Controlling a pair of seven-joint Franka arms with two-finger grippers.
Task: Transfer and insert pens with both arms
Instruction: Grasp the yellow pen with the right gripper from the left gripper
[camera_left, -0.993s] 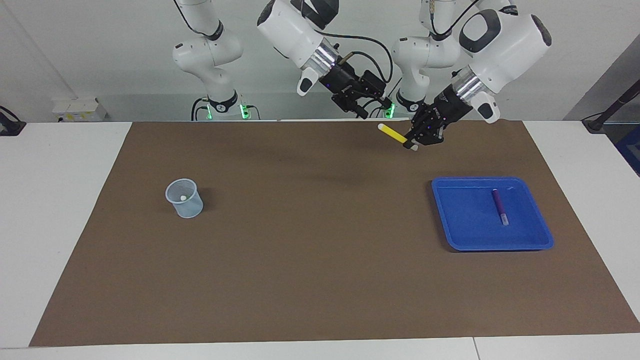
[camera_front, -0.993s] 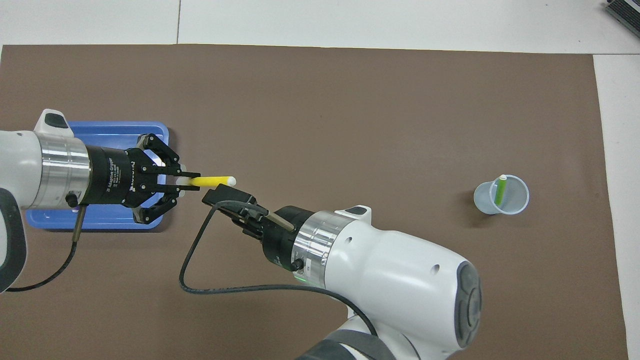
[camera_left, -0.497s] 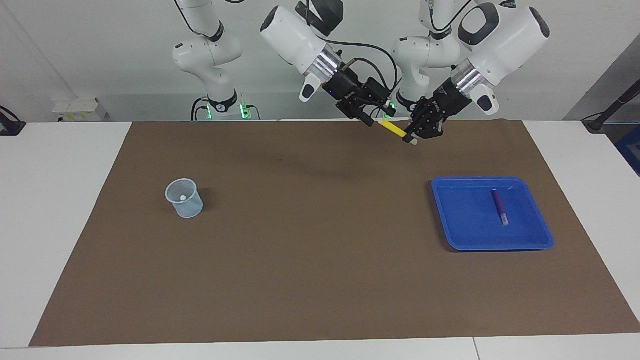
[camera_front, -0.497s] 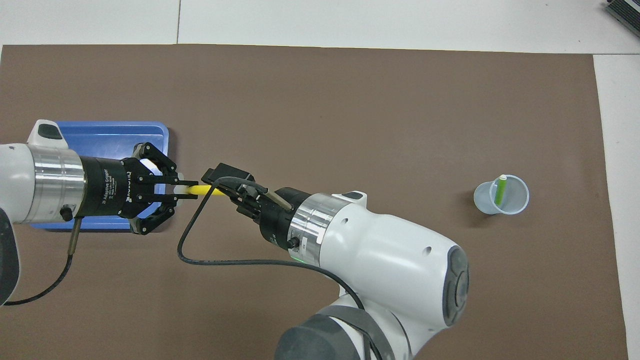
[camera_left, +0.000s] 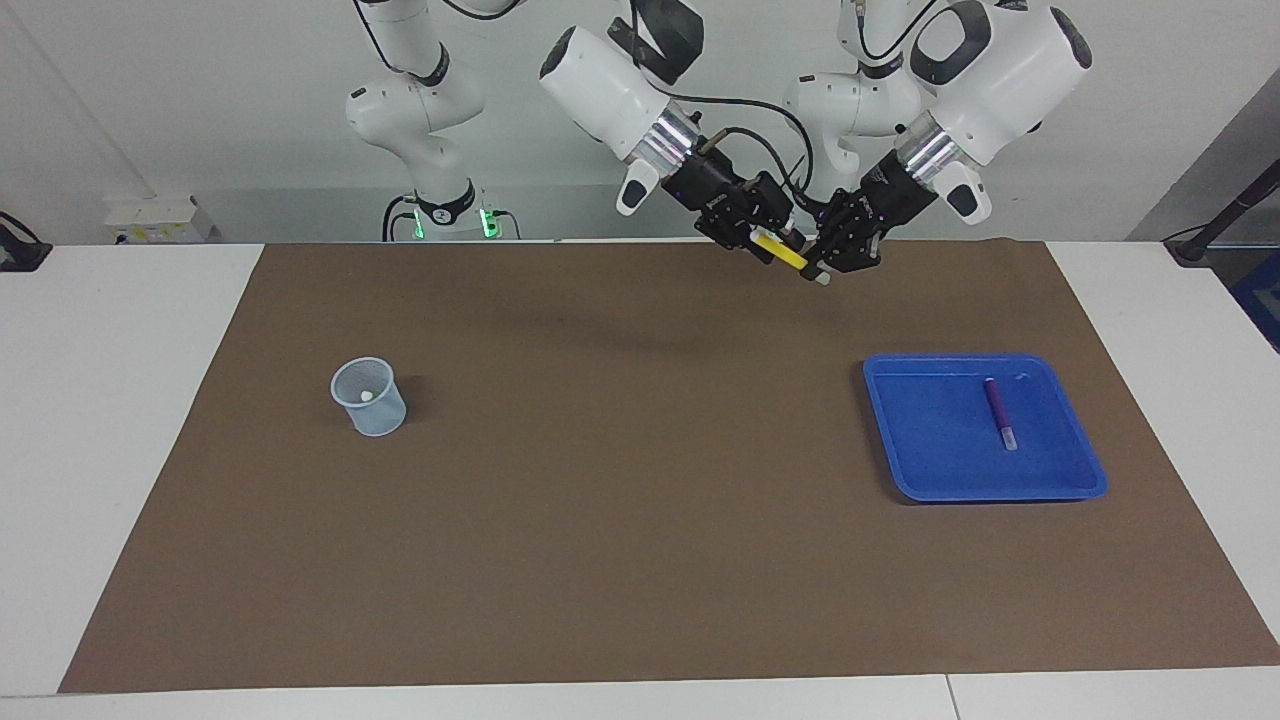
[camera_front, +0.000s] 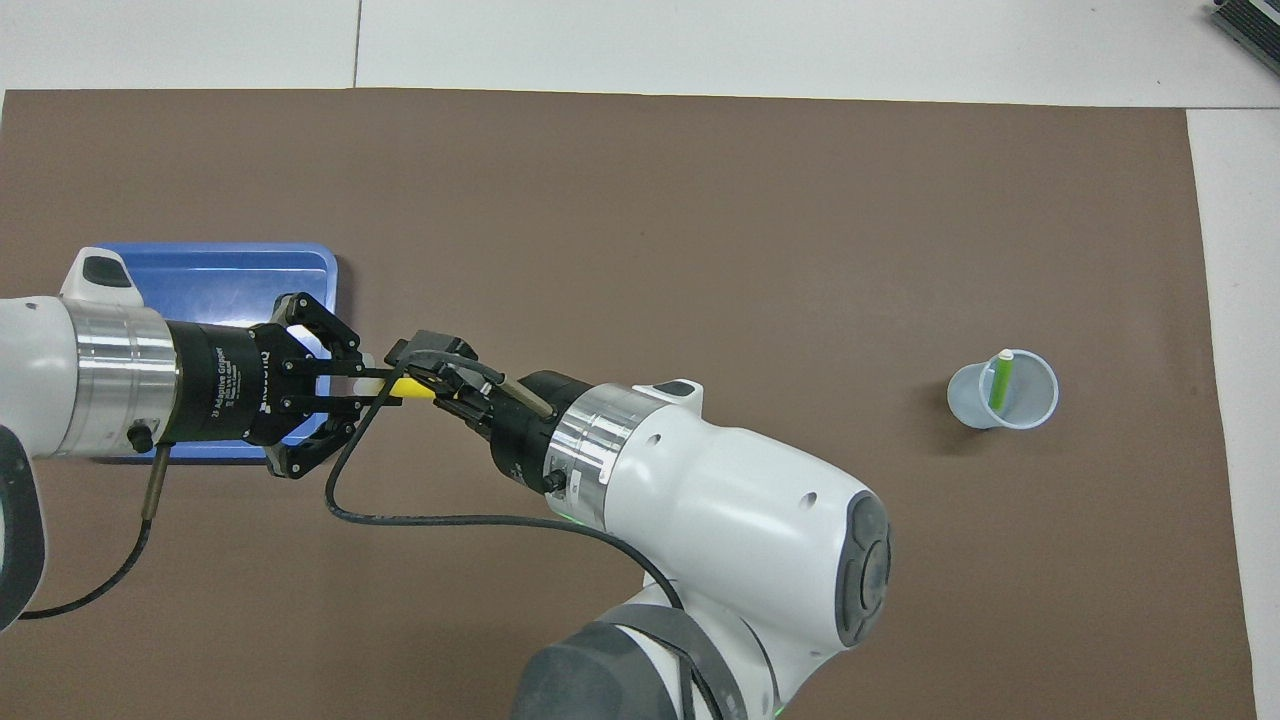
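R gripper (camera_left: 768, 237) has come across to the yellow pen (camera_left: 787, 256) in the last sec and now sits around its free end, up in the air over the mat (camera_left: 620, 520) near the blue tray, well out from the two arm bases. It was spread wide a sec ago, and now the fingers are partway in. Can't tell yet if they actually bite the pen.

L gripper (camera_left: 826, 268) is still pinched tight on the pen's pale cap end; pen slopes down toward it.

So: handover is mid-way. L arm brought the pen up, R is taking it. My read: R finishes closing, then L lets go.

Other pens: green pen (camera_front: 1000, 380) already stands in the cup (camera_front: 1003, 392) toward the R arm's end. Purple pen (camera_left: 998, 412) lies flat in the blue tray (camera_left: 900, 440) toward the L arm's end, untouched.

One done, one in transfer, one to go.
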